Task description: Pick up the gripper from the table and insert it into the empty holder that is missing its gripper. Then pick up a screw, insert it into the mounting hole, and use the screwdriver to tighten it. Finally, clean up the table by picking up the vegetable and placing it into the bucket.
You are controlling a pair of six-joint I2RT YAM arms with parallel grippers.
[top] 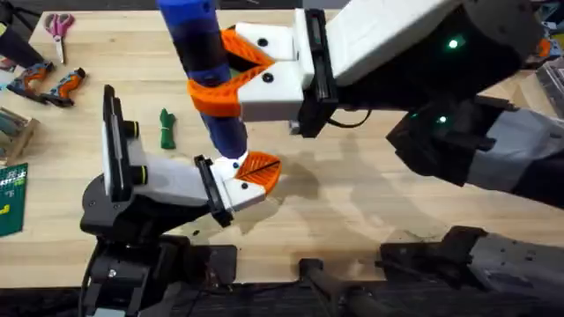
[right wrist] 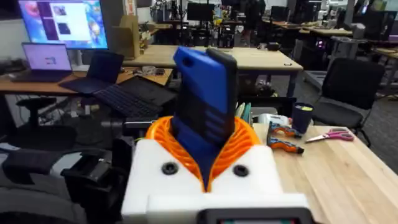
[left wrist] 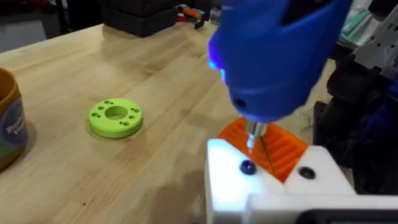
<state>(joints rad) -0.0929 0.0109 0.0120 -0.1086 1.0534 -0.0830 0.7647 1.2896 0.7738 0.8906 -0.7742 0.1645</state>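
The screwdriver [top: 204,66] was held upright near the table's middle, clamped between the orange pads of the right gripper [top: 231,72], its metal tip [left wrist: 252,135] pressed down onto the white holder [left wrist: 249,180] beside the orange gripper [left wrist: 283,152] already seated there. The holder and its dark screw [left wrist: 247,167] lay at the left gripper [top: 249,180]; how far that one stood open could not be told. The green vegetable [top: 166,129] lay just left of the screwdriver. A lime green disc [left wrist: 115,117] was seen nearby, the bucket [left wrist: 9,118] beside it, and pink-handled scissors [top: 58,28] at the far left
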